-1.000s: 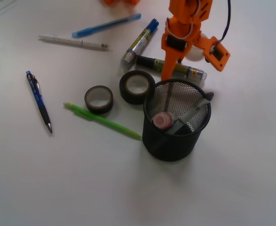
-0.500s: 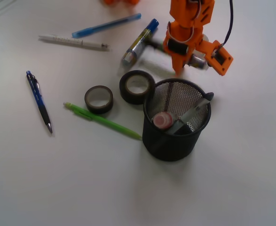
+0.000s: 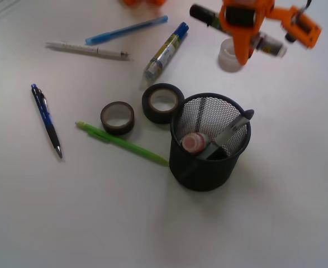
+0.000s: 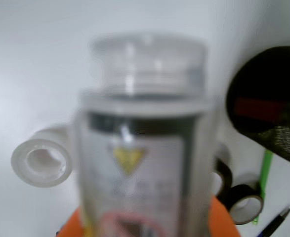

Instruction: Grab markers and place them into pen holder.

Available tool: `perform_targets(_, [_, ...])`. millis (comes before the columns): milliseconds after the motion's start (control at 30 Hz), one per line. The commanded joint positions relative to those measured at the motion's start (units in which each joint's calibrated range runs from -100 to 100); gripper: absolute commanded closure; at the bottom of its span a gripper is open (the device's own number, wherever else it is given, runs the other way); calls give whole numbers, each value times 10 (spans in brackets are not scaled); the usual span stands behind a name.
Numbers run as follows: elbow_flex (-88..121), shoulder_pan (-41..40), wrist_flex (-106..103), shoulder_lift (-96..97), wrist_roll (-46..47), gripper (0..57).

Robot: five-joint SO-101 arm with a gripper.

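Pincer [image 3: 243, 22]: raised above the far right part of the counter [image 3: 69, 223], clamped on the black marker [image 3: 208, 14], which lies crosswise in the grip, dark cap to the left, labelled barrel jutting out to the right. In the wrist view the barrel [image 4: 142, 148] fills the frame, blurred, so the exact hold cannot be read. Pen holder [image 3: 208, 167]: upright near the middle of the counter, toward the right edge, well apart from the pincer and nearer the front edge; it already holds the pink-capped marker [image 3: 194, 142] and a grey pen [image 3: 231, 133] leaning on the rim. Blue marker [image 3: 165, 50]: lying flat toward the far edge, untouched. Small white tape roll: on the counter beneath the pincer. Two tape rolls [image 3: 162, 102], a green pencil [image 3: 122, 143] and thin pens [image 3: 46, 119] lie to the left. Handling note: the marker is best tipped upright before descent, brought over the open back half of the rim, clear of the leaning pen, and released only once its lower end is inside the mesh; a crosswise drop would likely bridge the rim.
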Motion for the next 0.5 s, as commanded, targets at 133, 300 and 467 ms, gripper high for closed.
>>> perform_targets(133, [-177,21,-31,-65,-9,571])
perform_targets(300, [-208,45,-192,-32,-43,571])
perform_targets(467, [-212,73,-369,12,-51,571])
